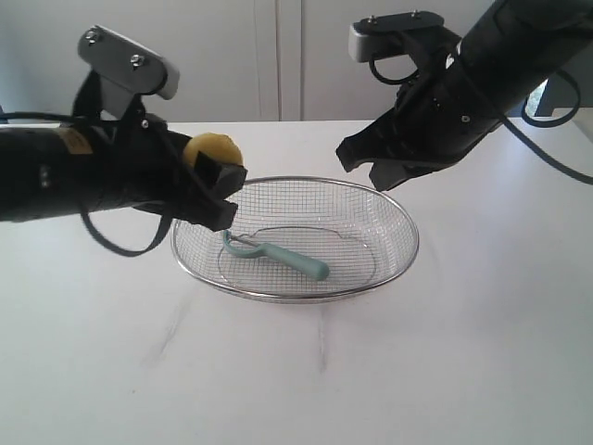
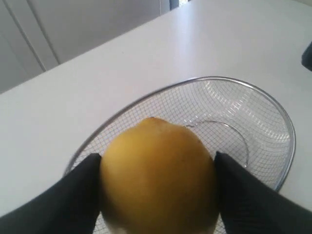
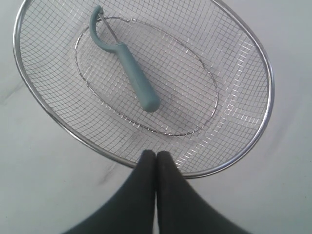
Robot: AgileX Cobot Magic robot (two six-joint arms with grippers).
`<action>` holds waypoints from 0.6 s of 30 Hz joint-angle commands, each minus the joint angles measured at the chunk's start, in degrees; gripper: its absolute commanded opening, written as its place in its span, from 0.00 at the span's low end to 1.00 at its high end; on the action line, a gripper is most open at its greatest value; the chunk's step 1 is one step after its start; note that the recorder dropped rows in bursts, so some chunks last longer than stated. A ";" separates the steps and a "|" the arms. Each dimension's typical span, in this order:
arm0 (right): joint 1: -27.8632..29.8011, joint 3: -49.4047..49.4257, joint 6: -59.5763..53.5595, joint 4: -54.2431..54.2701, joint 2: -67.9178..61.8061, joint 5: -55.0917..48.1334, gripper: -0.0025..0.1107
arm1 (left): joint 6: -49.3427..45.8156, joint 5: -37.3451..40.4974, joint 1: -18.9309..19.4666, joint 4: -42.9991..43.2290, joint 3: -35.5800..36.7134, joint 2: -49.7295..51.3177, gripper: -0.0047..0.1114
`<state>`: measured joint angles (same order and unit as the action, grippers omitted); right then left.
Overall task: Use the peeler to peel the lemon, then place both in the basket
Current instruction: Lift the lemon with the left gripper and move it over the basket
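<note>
My left gripper (image 1: 218, 176) is shut on the yellow lemon (image 1: 213, 148), holding it in the air above the left rim of the wire basket (image 1: 296, 295). Up close, the lemon (image 2: 158, 175) fills the gap between both black fingers (image 2: 73, 200). The teal peeler (image 1: 278, 255) lies flat inside the basket, head toward the left. My right gripper (image 1: 366, 162) hovers shut and empty above the basket's far right side. From its wrist, the peeler (image 3: 127, 66) rests on the mesh of the basket (image 3: 44, 105), and the pressed-together fingertips (image 3: 156, 155) sit over the rim.
The basket stands on a plain white table (image 1: 463, 371). A pale wall with panel seams (image 1: 278, 56) runs behind the table's far edge.
</note>
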<state>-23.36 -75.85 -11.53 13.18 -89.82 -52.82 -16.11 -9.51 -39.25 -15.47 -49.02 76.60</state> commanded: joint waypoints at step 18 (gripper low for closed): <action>0.00 -0.02 0.12 0.08 0.39 0.47 0.02 | 2.85 33.58 9.17 1.02 -34.02 28.32 0.04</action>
<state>-23.36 -75.85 -11.53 13.18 -89.82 -52.82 -13.84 24.10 -30.85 -13.85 -82.45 103.55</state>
